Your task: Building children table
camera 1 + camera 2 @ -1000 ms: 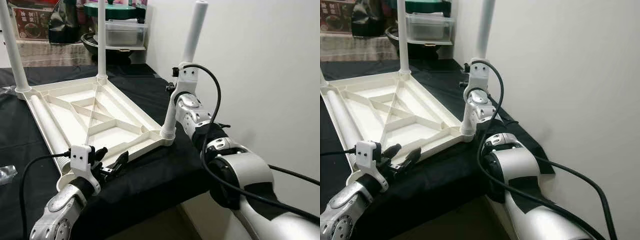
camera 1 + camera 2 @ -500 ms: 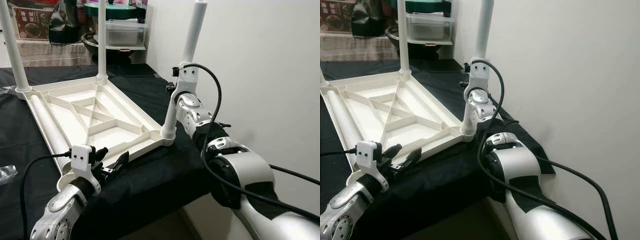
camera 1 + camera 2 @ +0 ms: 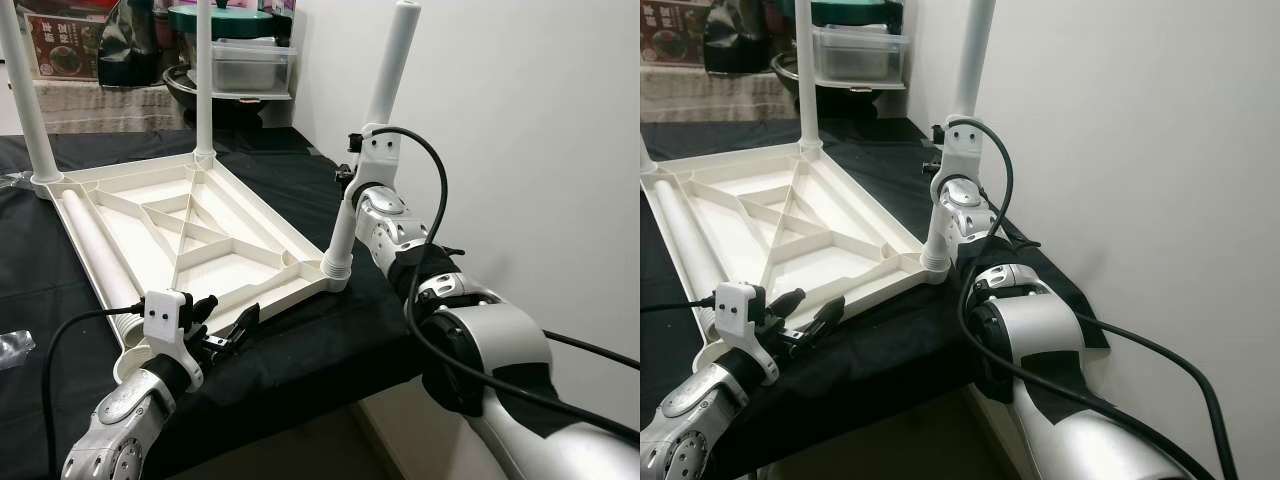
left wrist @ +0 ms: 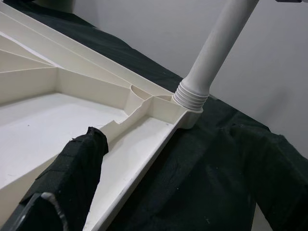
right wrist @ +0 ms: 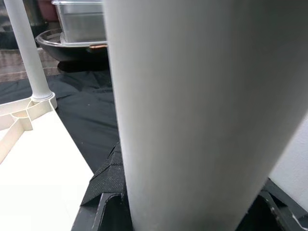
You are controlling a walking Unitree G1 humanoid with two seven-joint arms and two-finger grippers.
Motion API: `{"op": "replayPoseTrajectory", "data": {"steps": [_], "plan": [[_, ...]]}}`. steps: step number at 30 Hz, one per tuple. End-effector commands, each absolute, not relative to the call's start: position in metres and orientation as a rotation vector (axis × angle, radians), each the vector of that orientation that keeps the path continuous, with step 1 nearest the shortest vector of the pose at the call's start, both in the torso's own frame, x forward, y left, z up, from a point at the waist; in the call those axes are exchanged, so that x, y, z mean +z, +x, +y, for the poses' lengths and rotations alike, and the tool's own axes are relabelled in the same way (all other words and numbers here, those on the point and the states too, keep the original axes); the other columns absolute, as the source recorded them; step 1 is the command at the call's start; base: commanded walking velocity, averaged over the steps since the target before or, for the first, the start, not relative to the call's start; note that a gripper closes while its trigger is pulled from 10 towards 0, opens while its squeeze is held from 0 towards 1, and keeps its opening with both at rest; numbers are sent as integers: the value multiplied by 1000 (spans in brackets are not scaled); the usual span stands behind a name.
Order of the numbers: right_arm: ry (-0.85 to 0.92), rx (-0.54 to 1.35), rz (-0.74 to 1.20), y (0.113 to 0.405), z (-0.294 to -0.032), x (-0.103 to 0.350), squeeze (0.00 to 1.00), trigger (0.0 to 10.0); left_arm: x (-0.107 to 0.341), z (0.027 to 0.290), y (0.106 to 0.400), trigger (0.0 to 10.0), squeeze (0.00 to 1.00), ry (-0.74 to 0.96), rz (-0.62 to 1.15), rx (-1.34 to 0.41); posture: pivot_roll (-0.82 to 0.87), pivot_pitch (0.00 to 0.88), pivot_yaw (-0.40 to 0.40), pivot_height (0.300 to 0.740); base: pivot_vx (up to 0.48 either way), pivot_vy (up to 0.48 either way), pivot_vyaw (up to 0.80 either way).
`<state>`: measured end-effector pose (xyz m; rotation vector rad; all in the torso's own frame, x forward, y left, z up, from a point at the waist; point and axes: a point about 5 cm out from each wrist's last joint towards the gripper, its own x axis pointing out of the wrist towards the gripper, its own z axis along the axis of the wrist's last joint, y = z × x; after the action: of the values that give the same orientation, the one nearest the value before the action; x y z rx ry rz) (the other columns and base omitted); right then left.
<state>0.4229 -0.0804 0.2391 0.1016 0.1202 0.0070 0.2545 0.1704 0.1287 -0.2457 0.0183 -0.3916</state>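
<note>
My right gripper [image 3: 347, 172] is clamped around the near right table leg [image 3: 372, 130], roughly halfway up its length, and in the right wrist view that white leg [image 5: 192, 106] stands so close that it spreads across most of the picture, with one black finger pad [image 5: 108, 183] pressed against its side. The leg leans a little away from upright, and its ribbed foot sits in the corner socket [image 3: 335, 268] of the white tabletop [image 3: 180, 235], which lies upside down on a black cloth [image 3: 290, 340] covering the work surface. Two more legs already stand in their sockets at the far corners: one at the far left [image 3: 22, 95] and one at the far right [image 3: 204, 80]. A fourth leg [image 3: 95, 250] lies loose inside the tray of the tabletop, along its left rim. My left gripper [image 3: 222, 328] rests low at the near edge of the tabletop with its fingers spread apart, holding nothing; in the left wrist view one black finger [image 4: 72, 168] lies over the inner floor of the tabletop, just beside the rim [image 4: 144, 154], with the socketed leg [image 4: 211, 53] ahead of it. Behind the table are a clear plastic box [image 3: 250, 65] and a dark bowl [image 3: 200, 88], and a plain white wall [image 3: 520, 150] runs along my right.
</note>
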Motion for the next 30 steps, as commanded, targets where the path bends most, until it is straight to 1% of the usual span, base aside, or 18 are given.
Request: {"op": "replayPoseTrajectory", "data": {"steps": [1,9,17,30], "plan": [[115,20,297,416,-79,201,0,10000,125,168,253,10000,0,-235,33,-398,69,0,-183,740,0,0,0],[113,14,292,417,-83,203,0,10000,125,168,252,10000,0,-236,35,-398,68,0,-183,740,0,0,0],[128,-38,247,421,-99,214,0,10000,125,167,252,10000,0,-236,34,-402,70,0,-181,740,0,0,0],[118,-35,231,422,-101,217,0,10000,126,167,252,10000,0,-232,31,-406,74,0,-177,740,0,0,0]]}}
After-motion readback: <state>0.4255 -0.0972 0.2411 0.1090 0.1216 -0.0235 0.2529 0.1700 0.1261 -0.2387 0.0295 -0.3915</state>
